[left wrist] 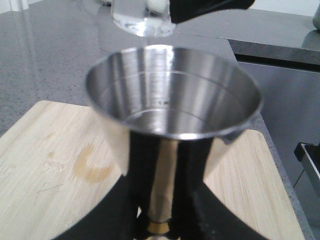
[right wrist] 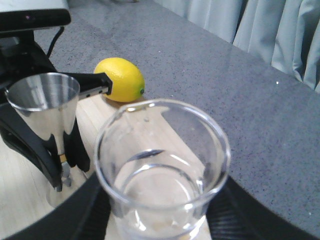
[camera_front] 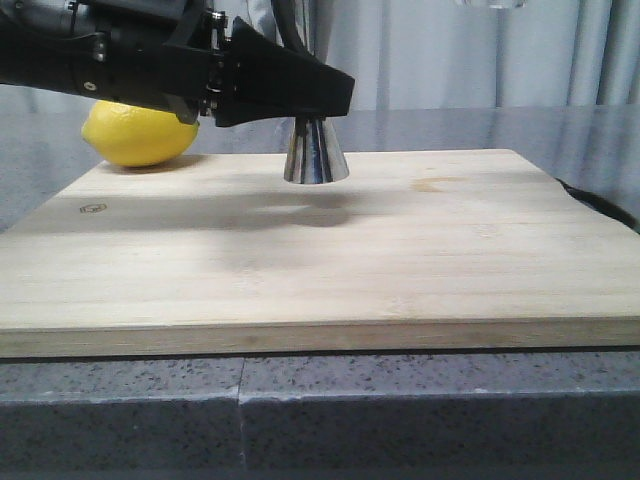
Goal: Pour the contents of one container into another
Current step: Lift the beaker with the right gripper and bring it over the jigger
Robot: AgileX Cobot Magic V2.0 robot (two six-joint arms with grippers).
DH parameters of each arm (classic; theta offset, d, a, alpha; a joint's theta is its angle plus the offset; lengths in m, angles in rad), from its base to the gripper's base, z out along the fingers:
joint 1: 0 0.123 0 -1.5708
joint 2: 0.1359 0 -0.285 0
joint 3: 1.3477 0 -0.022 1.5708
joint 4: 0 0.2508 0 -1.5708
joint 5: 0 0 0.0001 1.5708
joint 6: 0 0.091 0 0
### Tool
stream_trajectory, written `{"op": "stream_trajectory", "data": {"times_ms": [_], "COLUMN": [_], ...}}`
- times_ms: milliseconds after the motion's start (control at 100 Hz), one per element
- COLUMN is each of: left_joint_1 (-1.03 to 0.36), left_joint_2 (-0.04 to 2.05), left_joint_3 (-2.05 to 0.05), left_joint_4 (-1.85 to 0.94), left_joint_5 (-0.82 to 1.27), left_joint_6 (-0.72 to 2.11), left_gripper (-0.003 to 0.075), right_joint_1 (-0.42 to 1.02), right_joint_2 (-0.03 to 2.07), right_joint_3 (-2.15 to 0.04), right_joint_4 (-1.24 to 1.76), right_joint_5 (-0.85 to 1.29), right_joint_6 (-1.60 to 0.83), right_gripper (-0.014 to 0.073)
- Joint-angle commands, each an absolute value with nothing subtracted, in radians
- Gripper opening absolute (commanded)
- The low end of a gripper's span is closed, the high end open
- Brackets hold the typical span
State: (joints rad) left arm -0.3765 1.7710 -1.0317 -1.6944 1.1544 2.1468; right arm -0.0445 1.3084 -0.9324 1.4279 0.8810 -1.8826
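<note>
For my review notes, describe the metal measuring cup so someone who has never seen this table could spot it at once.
Start at the pale wooden cutting board on the grey stone counter. Near its back edge, right of the yellow lemon, the steel jigger is held upright in the air with the left hand closed around its waist. Unlike the clear glass beaker, it is mirror-shiny, hourglass-shaped and has a gold band at its waist.

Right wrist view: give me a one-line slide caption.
Right hand holds the glass beaker upright, apart from the steel jigger gripped by the left hand; lemon behind.

glossy mirror-steel jigger [left wrist: 172, 95], clear smooth glass beaker [right wrist: 162, 170], matt pale wooden board [camera_front: 320, 250]
</note>
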Motion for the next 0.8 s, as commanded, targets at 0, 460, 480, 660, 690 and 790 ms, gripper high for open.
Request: {"op": "stream_trajectory", "data": {"times_ms": [0, 460, 480, 660, 690, 790], "left_joint_1": [-0.383, -0.415, -0.415, -0.417, -0.417, -0.423], "left_joint_2": [1.734, 1.734, 1.734, 1.734, 1.734, 1.734], "left_joint_3": [-1.060, -1.162, -1.165, -1.166, -1.166, -1.166], "left_joint_4": [-1.753, -1.668, -1.668, -1.666, -1.666, -1.660], "left_joint_5": [1.239, 1.258, 1.258, 1.260, 1.260, 1.260], "left_joint_6": [2.126, 2.045, 2.045, 2.043, 2.038, 2.025], "left_gripper": [-0.0013, -0.0013, -0.0013, -0.0013, -0.0013, -0.0013], "right_joint_1": [-0.042, 0.065, 0.070, 0.088, 0.088, 0.097], "right_joint_2": [1.291, 1.291, 1.291, 1.291, 1.291, 1.300], "right_joint_3": [-1.025, -1.219, -1.226, -1.251, -1.254, -1.283], "right_joint_4": [1.395, 1.183, 1.178, 1.151, 1.143, 1.086], "right_joint_5": [0.937, 0.915, 0.911, 0.897, 0.897, 0.890], "right_joint_6": [-1.818, -1.654, -1.652, -1.640, -1.638, -1.605], "right_gripper": [0.0120, 0.0120, 0.0120, 0.0120, 0.0120, 0.0120]}}
